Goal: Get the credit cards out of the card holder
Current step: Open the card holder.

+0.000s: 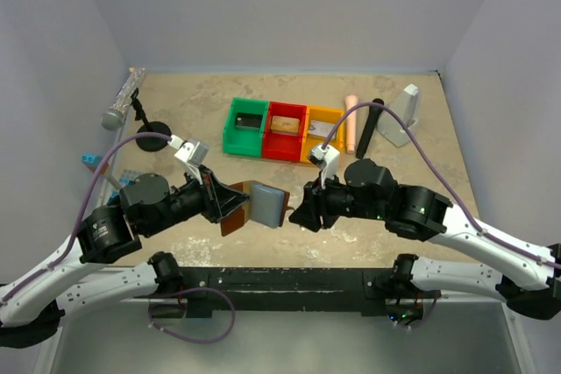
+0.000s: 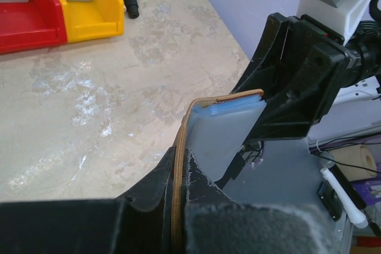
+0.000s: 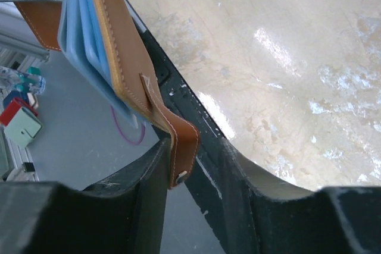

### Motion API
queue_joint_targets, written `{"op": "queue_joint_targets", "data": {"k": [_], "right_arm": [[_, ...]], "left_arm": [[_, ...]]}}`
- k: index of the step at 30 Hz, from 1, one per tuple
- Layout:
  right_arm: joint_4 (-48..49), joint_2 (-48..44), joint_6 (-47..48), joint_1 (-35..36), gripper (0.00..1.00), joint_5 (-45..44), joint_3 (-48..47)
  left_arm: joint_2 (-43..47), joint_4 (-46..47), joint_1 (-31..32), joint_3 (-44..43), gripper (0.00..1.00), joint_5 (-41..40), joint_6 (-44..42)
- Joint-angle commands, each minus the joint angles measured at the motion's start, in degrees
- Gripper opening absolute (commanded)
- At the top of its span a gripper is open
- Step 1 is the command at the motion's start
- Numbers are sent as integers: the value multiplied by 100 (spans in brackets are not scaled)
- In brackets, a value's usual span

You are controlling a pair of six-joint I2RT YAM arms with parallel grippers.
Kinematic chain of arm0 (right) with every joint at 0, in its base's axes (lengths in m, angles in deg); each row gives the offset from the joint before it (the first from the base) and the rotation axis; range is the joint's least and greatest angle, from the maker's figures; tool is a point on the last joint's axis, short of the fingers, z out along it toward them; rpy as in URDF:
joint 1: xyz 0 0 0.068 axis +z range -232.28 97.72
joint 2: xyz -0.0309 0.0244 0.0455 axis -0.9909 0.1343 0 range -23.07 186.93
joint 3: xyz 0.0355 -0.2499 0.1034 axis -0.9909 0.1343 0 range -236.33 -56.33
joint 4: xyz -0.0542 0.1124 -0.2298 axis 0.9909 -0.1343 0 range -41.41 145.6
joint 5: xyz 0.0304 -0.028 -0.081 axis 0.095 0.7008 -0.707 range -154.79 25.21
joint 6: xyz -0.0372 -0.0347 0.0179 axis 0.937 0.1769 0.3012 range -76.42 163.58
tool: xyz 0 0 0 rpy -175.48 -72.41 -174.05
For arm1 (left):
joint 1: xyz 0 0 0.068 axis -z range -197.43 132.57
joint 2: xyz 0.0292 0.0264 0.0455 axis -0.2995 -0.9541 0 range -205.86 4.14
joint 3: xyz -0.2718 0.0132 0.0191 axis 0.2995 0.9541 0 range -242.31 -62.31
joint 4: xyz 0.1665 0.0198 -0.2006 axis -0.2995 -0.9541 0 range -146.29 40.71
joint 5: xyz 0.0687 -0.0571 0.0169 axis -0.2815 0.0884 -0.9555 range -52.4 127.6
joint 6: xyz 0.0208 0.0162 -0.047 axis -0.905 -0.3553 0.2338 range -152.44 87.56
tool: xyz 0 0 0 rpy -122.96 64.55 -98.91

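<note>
Currently, above the desk (image 1: 202, 94), the left hand (image 1: 230, 203) clamps the card holder (image 1: 267, 205) tight in mid-air. The right hand (image 1: 298, 215) stands half-open around its snap strap (image 3: 178, 147). Tugging that strap could wrench the holder from the left grip.

- left arm (image 1: 53, 279) and right arm (image 1: 491, 247): white shells dotted with small dark screws, round black joint housings.
- a mauve-grey cable (image 1: 110, 164) loops off each wrist.
- white camera mounts (image 1: 188, 151) on both wrists.
- matte black fingers (image 3: 89, 218), edges scuffed pale.
- small green light (image 1: 422, 209) on the right arm.
</note>
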Motion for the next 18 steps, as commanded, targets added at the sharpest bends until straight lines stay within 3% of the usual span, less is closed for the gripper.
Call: {"op": "queue_joint_targets", "data": {"k": [1, 6, 8, 13, 18], "right_arm": [[374, -161, 157, -36, 36, 250, 59], [532, -249, 201, -44, 7, 425, 85], [620, -302, 210, -44, 0, 478, 129], [787, -600, 245, -62, 1, 531, 296], [1366, -969, 394, -88, 0, 1127, 629]], "left_arm": [[116, 652, -8, -90, 0, 367, -83], [151, 907, -8, 32, 0, 710, -83], [203, 1004, -8, 103, 0, 763, -83], [309, 1083, -8, 182, 0, 868, -57], [336, 1277, -8, 279, 0, 1149, -83]]}}
